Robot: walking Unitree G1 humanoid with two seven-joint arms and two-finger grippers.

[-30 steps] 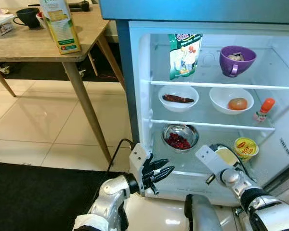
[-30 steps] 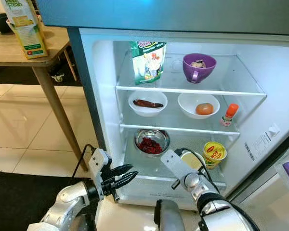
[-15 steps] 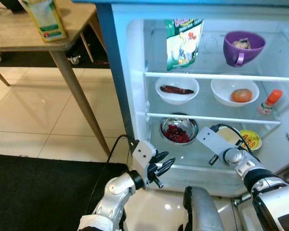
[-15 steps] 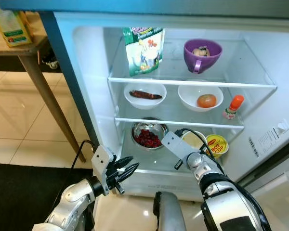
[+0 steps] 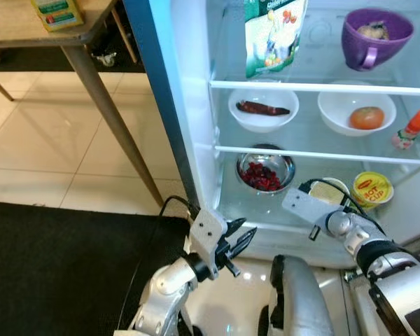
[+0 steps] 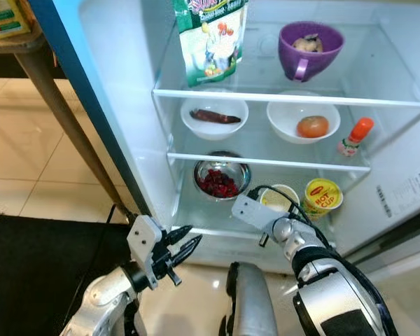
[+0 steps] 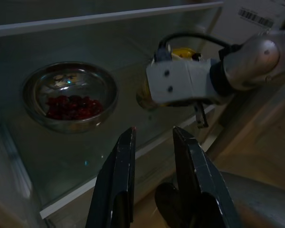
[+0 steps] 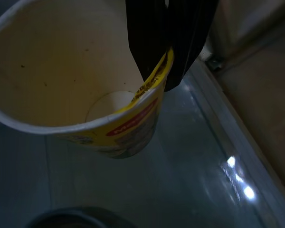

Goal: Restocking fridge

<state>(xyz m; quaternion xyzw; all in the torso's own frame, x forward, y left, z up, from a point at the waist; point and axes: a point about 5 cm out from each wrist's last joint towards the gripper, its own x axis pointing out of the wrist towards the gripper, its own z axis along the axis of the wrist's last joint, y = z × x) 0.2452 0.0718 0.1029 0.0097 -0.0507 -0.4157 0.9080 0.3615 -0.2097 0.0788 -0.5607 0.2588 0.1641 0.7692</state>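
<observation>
The fridge (image 5: 196,140) stands open before me. My right gripper (image 8: 159,71) reaches onto its bottom glass shelf and is shut on the rim of an open yellow paper cup (image 5: 327,190), one finger inside and one outside. The cup (image 8: 80,85) is tilted and looks empty. It sits between a steel bowl of red berries (image 5: 264,172) and a lidded yellow cup (image 5: 373,187). My left gripper (image 5: 241,236) hovers low, in front of the shelf's edge, open with nothing between its fingers (image 7: 121,180).
Upper shelves hold a green pouch (image 5: 274,35), a purple mug (image 5: 374,29), a white bowl with a dark sausage (image 5: 262,110), a white bowl with an orange fruit (image 5: 366,115) and an orange-capped bottle (image 5: 411,129). A wooden table (image 5: 28,28) and black mat (image 5: 56,266) lie left.
The camera has moved closer to the fridge and tilted down, so the whole scene shifted. My right gripper keeps hold of the cup on the bottom shelf. The left gripper has barely moved.
</observation>
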